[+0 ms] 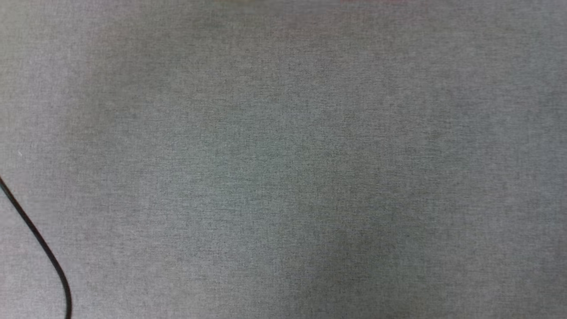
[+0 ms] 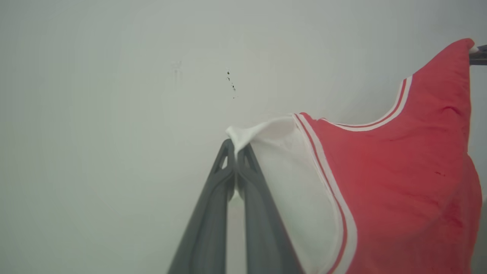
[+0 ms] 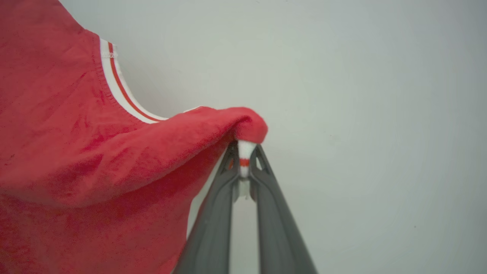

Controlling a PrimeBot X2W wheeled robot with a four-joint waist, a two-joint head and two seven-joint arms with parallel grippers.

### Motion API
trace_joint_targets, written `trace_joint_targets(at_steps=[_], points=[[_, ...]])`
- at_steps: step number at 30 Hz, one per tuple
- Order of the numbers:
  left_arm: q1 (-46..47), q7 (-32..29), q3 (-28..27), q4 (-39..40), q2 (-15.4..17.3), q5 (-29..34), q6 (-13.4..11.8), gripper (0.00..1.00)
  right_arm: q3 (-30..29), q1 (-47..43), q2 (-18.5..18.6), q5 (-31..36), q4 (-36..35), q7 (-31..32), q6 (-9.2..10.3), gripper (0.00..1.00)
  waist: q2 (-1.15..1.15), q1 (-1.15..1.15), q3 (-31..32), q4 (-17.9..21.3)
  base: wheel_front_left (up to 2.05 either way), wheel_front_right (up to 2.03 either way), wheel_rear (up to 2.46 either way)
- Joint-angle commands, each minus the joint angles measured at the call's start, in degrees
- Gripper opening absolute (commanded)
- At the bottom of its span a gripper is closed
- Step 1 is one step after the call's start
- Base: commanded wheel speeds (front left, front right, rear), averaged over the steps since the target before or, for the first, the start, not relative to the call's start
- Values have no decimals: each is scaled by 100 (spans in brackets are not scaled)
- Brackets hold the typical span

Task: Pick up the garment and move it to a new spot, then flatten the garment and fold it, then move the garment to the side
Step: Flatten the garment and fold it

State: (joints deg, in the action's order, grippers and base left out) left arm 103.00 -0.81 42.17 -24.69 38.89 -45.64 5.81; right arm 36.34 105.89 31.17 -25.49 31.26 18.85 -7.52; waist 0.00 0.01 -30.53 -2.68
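Left hand (image 2: 236,149) pinches the garment (image 2: 399,171) at white sleeve, right hand (image 3: 243,150) at trim; lower part cut off.

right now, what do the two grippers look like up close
The left gripper and right gripper match: each has two long, matte dark grey fingers, broad at the base and tapering to slim tips, with a small triangular cut-out near each tip.

Left gripper (image 2: 236,152) and right gripper (image 3: 244,156) both pinched closed on the garment (image 2: 399,171).
Each pair of dark fingers (image 2: 213,213) meets at the tips, pointing up its wrist view — left on a white sleeve edge, right on a red fold with white-and-red trim showing between the tips.
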Motion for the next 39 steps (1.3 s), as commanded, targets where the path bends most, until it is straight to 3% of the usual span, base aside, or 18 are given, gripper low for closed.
trace_joint_targets(at_steps=[1,8,16,23,27,31,32,39], points=[[145,80,-21,-113,-44,-10,32,0,17,227,-84,51,141,-108,6,0,0,-1,-27,-20,0,0,0],[295,279,96,-623,-61,-116,136,0,374,611,-414,111,890,-634,5,0,0,-1,-97,4,0,0,0],[-324,612,412,-875,-92,-441,158,0,900,-18,-507,-207,1496,-1129,5,0,0,-1,-113,36,0,0,0],[-1668,1229,812,-802,42,-836,161,0,1451,-1171,-623,-582,1786,-1796,5,0,0,-1,104,100,0,0,0],[-2686,1466,980,-644,85,-943,159,0,1728,-1965,-514,-836,1729,-2128,6,0,0,-1,383,79,0,0,0],[-3854,1571,1008,-236,176,-1062,-70,0,1999,-2893,-323,-1106,1475,-2357,6,0,0,-1,759,79,0,0,0],[-4745,1602,986,240,308,-1113,-313,0,2166,-3613,-154,-1285,1213,-2439,5,0,0,-1,1054,60,0,0,0],[-6814,1606,582,1260,400,-1158,-780,0,2046,-5209,319,-1471,708,-2679,6,0,0,-1,1614,4,0,0,0]])
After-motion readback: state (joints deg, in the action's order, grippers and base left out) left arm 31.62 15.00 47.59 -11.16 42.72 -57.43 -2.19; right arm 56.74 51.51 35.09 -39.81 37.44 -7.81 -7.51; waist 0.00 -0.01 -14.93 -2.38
